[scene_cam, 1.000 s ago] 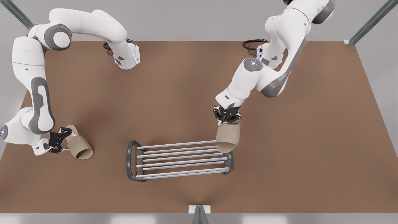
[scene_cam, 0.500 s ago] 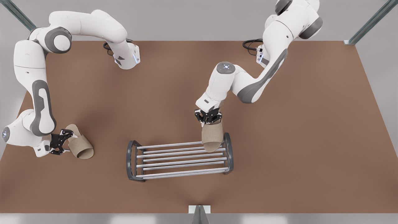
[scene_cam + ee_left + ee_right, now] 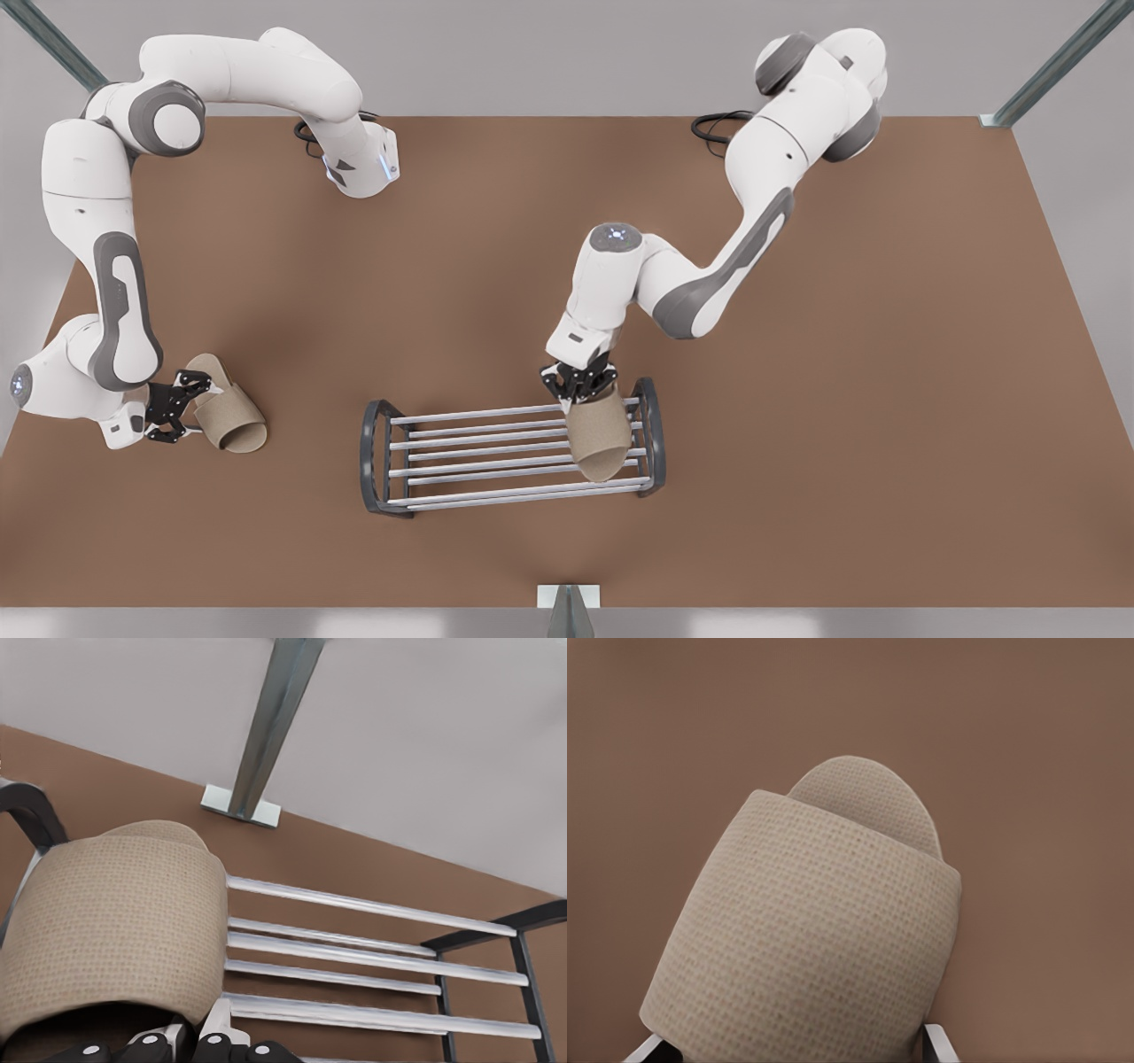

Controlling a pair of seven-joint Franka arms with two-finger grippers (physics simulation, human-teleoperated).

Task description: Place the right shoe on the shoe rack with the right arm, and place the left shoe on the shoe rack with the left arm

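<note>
Both Franka arms are built of glossy white, rounded shells with dark grey joint caps and long dark grey inlays along the forearm links. A small round lit ring marks the wrist joint of each arm. Black coiled cables lie at each arm's base, where the white base block carries small grey triangular marks and a bluish light strip. The left gripper [image 3: 580, 385] and the right gripper [image 3: 168, 409] are black, angular linkages studded with pale screw heads; in the left wrist view, rounded black knuckles with silver screws show, and white finger pads [image 3: 217, 1023].
</note>
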